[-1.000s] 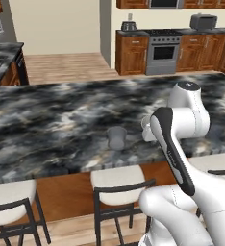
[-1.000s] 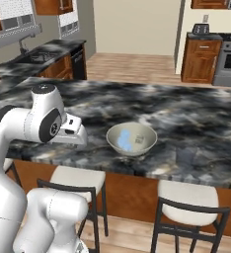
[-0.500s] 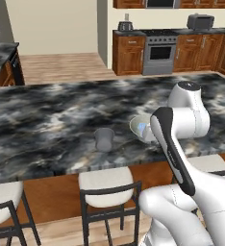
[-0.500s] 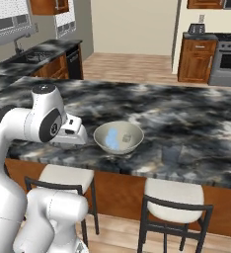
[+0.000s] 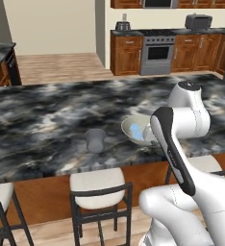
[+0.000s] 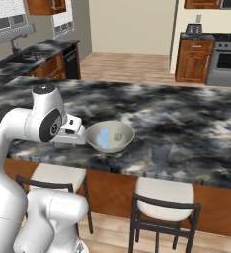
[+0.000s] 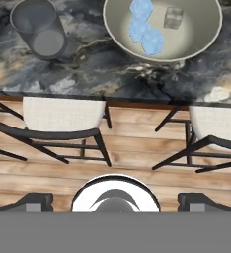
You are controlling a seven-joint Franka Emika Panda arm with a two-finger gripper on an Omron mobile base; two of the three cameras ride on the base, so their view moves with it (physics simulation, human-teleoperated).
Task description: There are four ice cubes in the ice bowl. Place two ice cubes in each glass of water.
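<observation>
Hand view is showing ice cubes point(image 7: 146, 30) all sitting in ice bowl point(image 7: 206, 37), glass of water point(image 7: 39, 33) w/o ice, pincer point(image 7: 115, 200) spread, holding nothing — nothing done yet.

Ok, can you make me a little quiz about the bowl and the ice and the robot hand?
1. True or false: the ice cubes lie inside the ice bowl.
2. In the hand view, which stands beside the bowl on the counter? A) a kettle B) the glass of water C) a plate
3. Fill in: the gripper is ____ and holds nothing.

Key: 1 true. 2 B. 3 open.
</observation>
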